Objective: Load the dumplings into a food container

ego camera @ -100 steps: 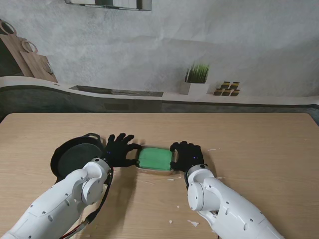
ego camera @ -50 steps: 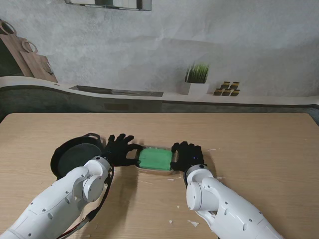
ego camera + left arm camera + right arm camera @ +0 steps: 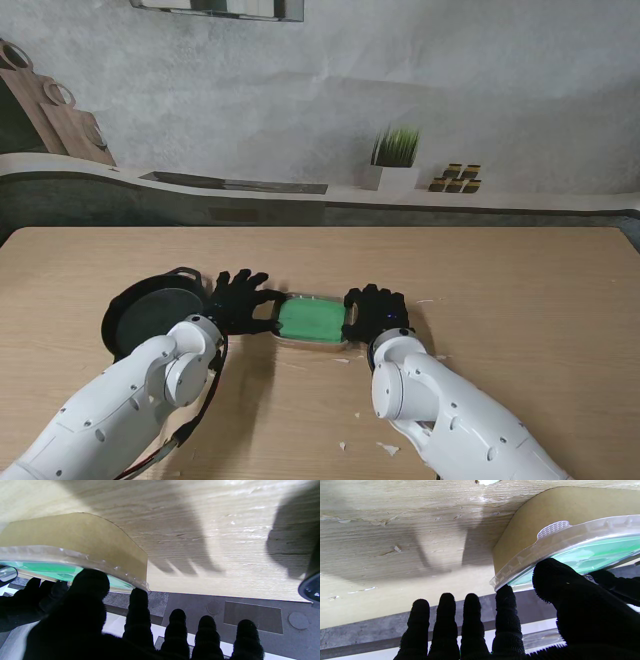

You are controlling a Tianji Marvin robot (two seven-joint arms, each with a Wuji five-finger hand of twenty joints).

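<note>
Stand view first: going left to right, you have a dark round pan (image 3: 150,315) near the counter's (image 3: 520,290) left edge, then the left hand (image 3: 240,300), the food container (image 3: 312,321) with its clear lid and green inside, and the right hand (image 3: 375,310). The container sits on the counter between the hands, toward the far edge and a little left of centre. Each hand presses on one short end of it with fingers spread, thumb on the lid. I would not call either a closed grasp.

By my reading you are at the closing stage: the lid is on and both hands look to be seating it. No loose dumplings show on the counter, and whether any lie inside I cannot tell through the green.

Your left wrist view adds what the stand view cannot: the thumb (image 3: 88,582) rests on the lid rim and the index tip touches the container's corner, the other fingers free in air. The right wrist view shows the same on its side, plus a ribbed pull tab (image 3: 552,528) on the lid edge.
</note>
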